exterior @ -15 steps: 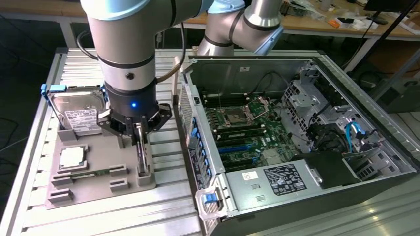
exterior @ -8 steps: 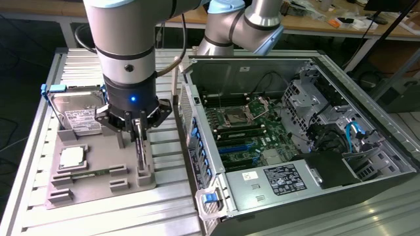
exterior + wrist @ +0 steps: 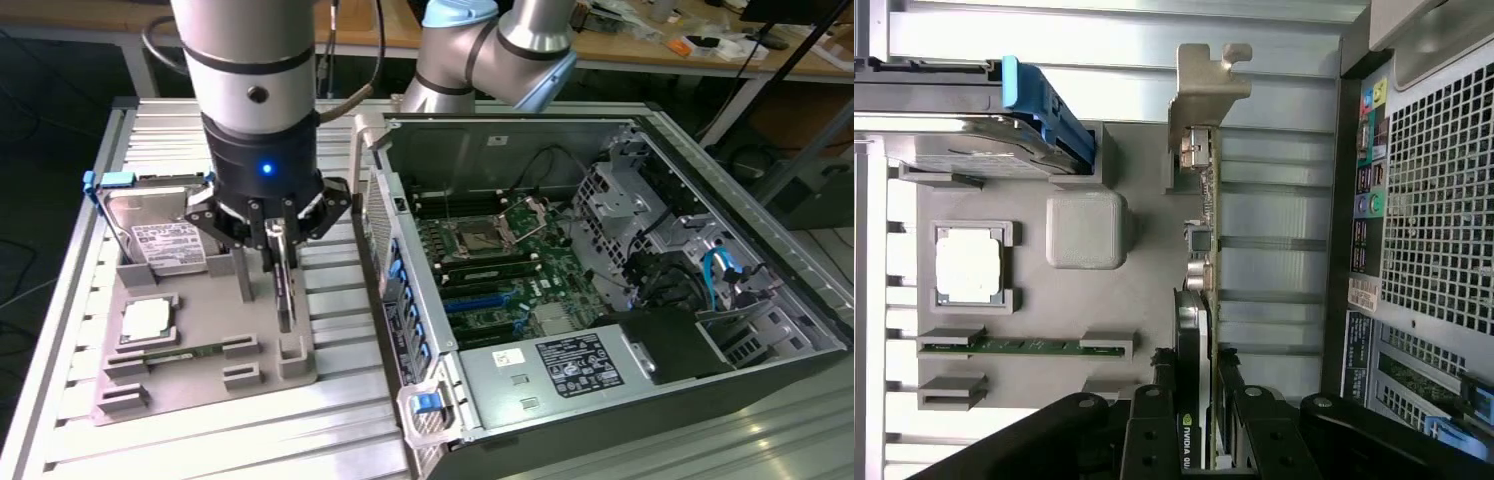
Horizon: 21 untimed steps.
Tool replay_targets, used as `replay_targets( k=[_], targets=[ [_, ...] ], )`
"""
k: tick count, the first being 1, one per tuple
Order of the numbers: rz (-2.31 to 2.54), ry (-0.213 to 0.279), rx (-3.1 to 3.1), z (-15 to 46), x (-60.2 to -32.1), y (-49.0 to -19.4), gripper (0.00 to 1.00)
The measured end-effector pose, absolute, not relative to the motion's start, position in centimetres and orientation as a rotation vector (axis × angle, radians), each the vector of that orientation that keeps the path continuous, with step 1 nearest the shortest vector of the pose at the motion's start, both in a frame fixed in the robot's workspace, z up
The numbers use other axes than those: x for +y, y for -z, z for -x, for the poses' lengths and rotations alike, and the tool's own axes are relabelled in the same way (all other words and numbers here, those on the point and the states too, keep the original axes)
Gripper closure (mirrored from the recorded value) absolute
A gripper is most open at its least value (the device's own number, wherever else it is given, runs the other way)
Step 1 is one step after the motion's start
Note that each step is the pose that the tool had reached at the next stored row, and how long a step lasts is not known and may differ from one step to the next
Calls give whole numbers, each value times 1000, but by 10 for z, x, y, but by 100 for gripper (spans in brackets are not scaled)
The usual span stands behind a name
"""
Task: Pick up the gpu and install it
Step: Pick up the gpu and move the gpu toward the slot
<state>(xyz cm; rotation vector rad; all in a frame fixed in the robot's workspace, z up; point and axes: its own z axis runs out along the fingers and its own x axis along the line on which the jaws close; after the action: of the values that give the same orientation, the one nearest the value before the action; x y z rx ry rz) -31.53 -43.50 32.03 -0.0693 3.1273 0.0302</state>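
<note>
The gpu (image 3: 283, 300) hangs on edge in my gripper above the grey holder tray (image 3: 200, 385), at the exterior view's left of the open computer case (image 3: 561, 270). In the wrist view the gpu (image 3: 1200, 250) runs away from the camera as a thin board edge, with its silver end bracket (image 3: 1206, 90) at the far end. My gripper (image 3: 276, 245) is right over the card's upper edge. Its black fingers (image 3: 1154, 425) sit against both faces of the card, so the gripper (image 3: 1199, 430) is shut on the gpu. The card's lower end is clear of the tray.
On the same tray are a silver hard drive (image 3: 160, 235) with a blue frame, a CPU (image 3: 147, 318) and a green RAM stick (image 3: 180, 353). The case's rear panel (image 3: 1444, 200) stands close beside the card. The motherboard (image 3: 501, 280) lies exposed inside the case.
</note>
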Motion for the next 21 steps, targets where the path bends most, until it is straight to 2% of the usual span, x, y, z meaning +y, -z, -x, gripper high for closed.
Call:
replay_targets(
  k=[21],
  targets=[
    [70,15,3128,315,-431,-416,73]
  ],
)
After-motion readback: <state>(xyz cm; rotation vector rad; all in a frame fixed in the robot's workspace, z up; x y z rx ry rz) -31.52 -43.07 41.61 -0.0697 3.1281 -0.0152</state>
